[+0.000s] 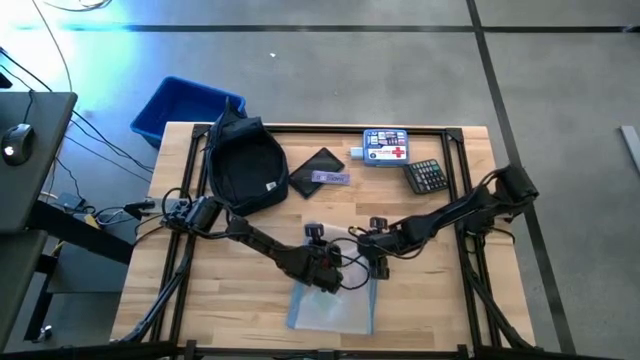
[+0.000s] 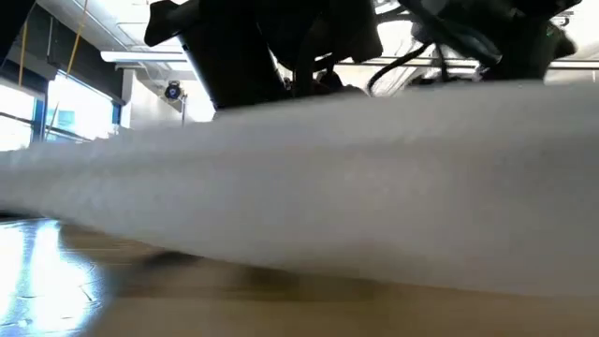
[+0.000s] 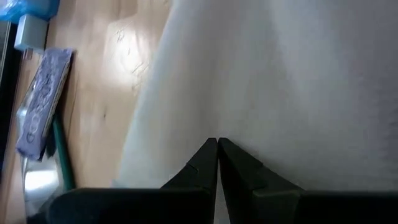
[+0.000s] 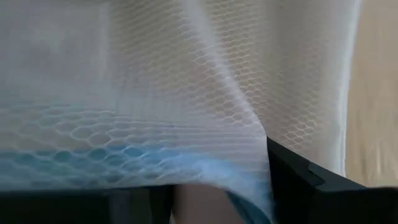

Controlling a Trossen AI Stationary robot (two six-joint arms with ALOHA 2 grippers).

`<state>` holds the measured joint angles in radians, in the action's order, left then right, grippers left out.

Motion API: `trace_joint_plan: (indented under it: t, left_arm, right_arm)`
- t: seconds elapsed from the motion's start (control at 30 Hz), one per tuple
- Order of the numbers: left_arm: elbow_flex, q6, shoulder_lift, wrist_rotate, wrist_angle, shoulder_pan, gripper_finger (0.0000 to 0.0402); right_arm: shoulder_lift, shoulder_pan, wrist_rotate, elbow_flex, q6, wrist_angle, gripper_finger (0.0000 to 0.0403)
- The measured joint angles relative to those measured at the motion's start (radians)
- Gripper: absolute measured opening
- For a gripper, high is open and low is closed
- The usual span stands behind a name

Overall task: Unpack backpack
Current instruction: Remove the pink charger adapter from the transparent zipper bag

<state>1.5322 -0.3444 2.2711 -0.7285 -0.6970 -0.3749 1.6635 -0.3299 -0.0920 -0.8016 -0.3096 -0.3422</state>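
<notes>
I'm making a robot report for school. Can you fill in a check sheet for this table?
Surface: wooden table, light planks in a black frame.
Job's things: backpack lies at the far left of the table, top open.
Clutter: white mesh pouch at the near edge; black case with a purple card; first-aid kit; calculator.
Hands: left hand, fingers pressed together at the pouch; right hand at the pouch's right edge, mesh draped over it.
Cables: wires on the floor left of the table.
Surroundings: blue bin on the floor; desk with a mouse.
</notes>
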Motion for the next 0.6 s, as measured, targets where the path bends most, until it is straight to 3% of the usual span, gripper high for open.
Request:
trace_joint_plan:
  t: [0.33,0.47,0.6]
  left_arm:
    - [0.001,-0.101,0.000,-0.020,-0.083,0.012,0.0000]
    - [-0.002,-0.154,0.000,-0.026,-0.137,0.016,0.0000]
    - [-0.003,-0.200,0.000,-0.029,-0.162,0.022,0.0000]
  right_arm:
    - [-0.126,-0.114,0.113,-0.001,0.044,-0.133,0.0171]
    - [-0.174,-0.156,0.250,0.004,0.063,-0.202,0.0171]
    - [-0.197,-0.171,0.184,0.004,0.127,-0.189,0.0171]
